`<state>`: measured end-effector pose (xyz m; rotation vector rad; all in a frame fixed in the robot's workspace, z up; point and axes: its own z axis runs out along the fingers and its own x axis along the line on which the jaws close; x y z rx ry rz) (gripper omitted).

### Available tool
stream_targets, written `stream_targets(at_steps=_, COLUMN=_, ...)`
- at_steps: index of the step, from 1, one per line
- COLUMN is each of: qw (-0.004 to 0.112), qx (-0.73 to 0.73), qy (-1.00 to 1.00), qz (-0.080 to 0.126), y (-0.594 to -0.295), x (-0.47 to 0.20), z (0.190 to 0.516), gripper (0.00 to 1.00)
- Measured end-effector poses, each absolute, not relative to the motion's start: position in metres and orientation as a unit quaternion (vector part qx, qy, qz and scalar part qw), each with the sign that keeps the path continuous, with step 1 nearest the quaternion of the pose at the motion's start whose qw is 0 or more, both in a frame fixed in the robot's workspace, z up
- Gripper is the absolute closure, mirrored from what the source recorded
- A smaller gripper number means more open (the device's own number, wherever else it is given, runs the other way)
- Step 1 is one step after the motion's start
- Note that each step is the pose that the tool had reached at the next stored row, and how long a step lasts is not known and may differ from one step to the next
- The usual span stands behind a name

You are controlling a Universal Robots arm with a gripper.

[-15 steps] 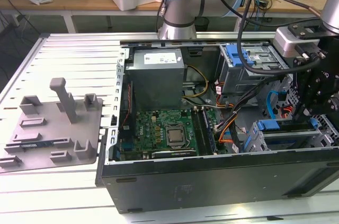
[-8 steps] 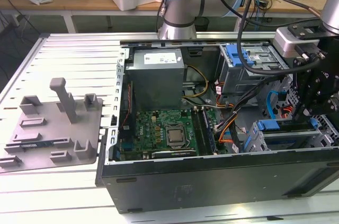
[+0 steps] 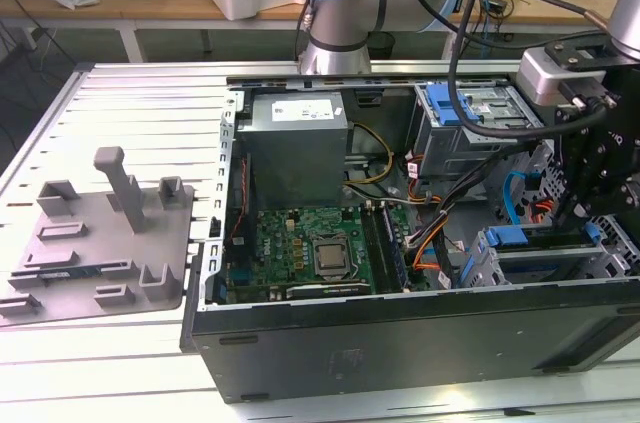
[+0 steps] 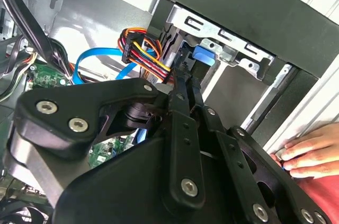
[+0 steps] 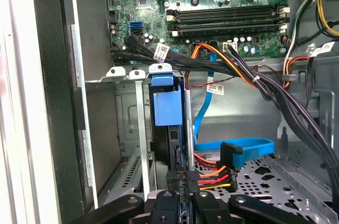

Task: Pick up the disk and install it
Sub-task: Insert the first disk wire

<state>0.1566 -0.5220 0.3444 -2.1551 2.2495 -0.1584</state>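
Well, the flat disk in its blue plastic frame (image 5: 165, 102) stood on edge in the grey metal drive bay (image 5: 139, 128). I think I was putting it in; it needed keeping straight, clear of the orange wires (image 5: 212, 172). My black gripper (image 4: 186, 87) looked squeezed tight on its edge.

So the disk (image 5: 165, 102) is standing on edge, slotted into the metal drive cage (image 5: 130, 123). In both wrist views you mostly see the blue plastic carrier end (image 4: 204, 54), with a thin dark edge running back from it. In the exterior view it's low on the exterior view's right.
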Motion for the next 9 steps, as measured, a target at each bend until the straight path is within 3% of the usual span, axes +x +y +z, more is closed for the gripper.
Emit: stream_targets(at_steps=9, qw=0.011, qx=-0.691, qy=0.721, qz=-0.051, y=-0.5213, x=0.1565, z=0.3435, gripper=0.83)
